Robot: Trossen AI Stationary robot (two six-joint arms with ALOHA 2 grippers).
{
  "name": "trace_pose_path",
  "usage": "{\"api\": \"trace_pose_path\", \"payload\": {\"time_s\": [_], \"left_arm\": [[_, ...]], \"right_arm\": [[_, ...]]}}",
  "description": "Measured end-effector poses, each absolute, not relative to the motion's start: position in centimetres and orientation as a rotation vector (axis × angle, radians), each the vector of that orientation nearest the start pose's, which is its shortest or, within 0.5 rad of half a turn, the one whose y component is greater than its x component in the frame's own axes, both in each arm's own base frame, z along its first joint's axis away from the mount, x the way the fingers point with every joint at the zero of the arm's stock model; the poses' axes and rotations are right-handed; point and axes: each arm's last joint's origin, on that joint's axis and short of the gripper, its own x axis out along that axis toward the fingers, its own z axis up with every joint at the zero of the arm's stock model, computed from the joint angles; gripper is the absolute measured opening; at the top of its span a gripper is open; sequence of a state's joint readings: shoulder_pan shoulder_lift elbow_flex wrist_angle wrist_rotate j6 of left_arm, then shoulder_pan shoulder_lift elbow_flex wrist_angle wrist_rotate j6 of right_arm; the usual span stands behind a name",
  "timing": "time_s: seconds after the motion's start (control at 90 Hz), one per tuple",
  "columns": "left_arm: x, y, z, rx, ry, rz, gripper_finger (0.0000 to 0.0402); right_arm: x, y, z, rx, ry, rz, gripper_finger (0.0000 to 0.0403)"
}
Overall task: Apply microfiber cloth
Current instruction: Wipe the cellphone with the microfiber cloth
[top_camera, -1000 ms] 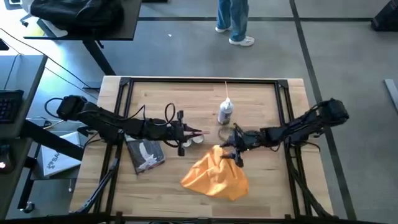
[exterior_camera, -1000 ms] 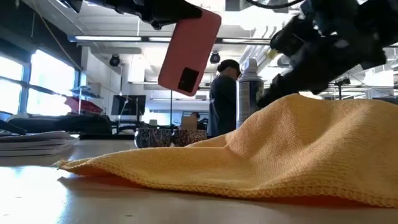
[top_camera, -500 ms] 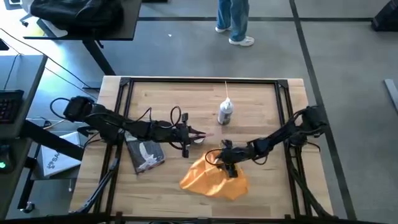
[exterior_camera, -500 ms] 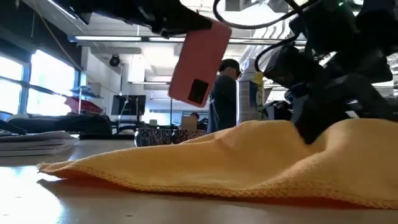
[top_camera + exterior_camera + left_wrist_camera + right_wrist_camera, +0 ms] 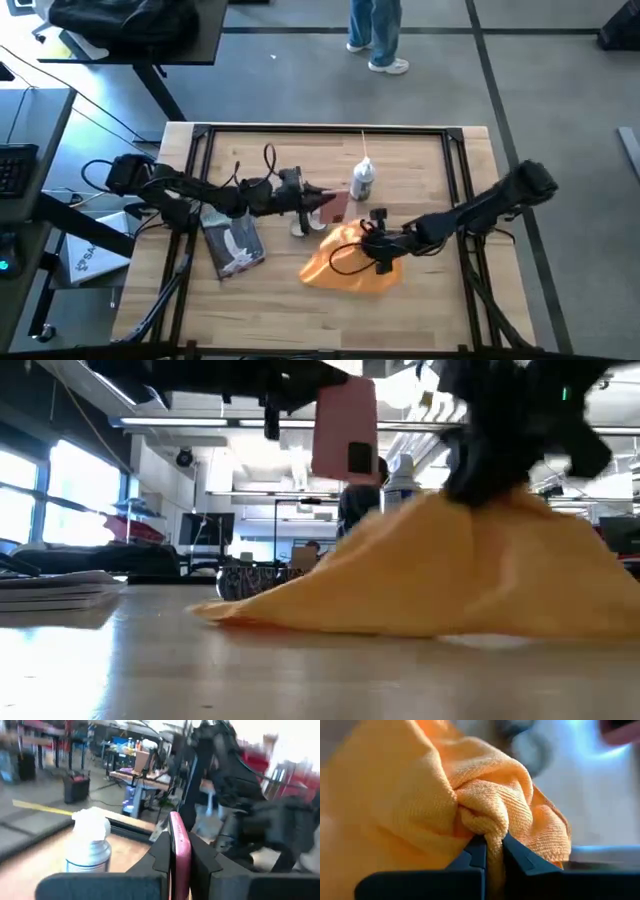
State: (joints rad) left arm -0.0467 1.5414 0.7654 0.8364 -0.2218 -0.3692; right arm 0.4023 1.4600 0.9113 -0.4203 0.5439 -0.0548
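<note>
**Cloth pinched at a fold, phone held up beside it**

My right claw (image 5: 381, 262) is closed tight on a bunched fold of the microfiber cloth (image 5: 345, 262); the right wrist view shows the fabric (image 5: 485, 815) gathered into a knot right between my fingers (image 5: 472, 857). Below that pinch the cloth hangs in a tent, its lower edge resting on the worktop (image 5: 430, 190), as the low view (image 5: 440, 575) shows.

I judge it light, soft and limp: it takes no shape of its own and drapes from wherever I grip it. The looped weave looks grippy, not slippery, so a pinch on a thick fold should hold; a single thin edge would be more likely to slide out. Nothing about it is fragile.

My left claw (image 5: 318, 199) is clamped on a pink phone (image 5: 334, 207), held edge-on above the worktop, just beside my right claw on the spray bottle (image 5: 363, 180) side. A grey-and-white packet (image 5: 232, 243) lies under my left arm.
</note>
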Motion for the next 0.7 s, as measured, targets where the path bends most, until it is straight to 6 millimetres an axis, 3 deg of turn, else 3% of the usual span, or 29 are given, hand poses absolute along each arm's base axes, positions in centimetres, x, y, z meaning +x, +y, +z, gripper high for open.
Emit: {"api": "trace_pose_path", "payload": {"time_s": [0.133,0.311,0.478,0.7], "left_arm": [[33.5,-0.4,23.0,-0.504,-0.120,0.114,0.0012],[34.8,0.2,21.0,-0.691,-0.203,-0.031,0.0012],[35.1,0.9,20.2,-0.864,-0.251,-0.135,0.0012],[35.3,0.9,19.7,-1.027,-0.264,-0.072,0.0012]], "right_arm": [[26.9,10.4,26.3,-0.671,0.770,-0.193,0.0001],[27.8,10.5,30.2,-0.801,0.690,-0.214,0.0001],[28.5,9.1,30.2,-0.768,0.694,-0.252,0.0000],[29.8,8.0,28.6,-0.685,0.664,-0.189,0.0000]]}}
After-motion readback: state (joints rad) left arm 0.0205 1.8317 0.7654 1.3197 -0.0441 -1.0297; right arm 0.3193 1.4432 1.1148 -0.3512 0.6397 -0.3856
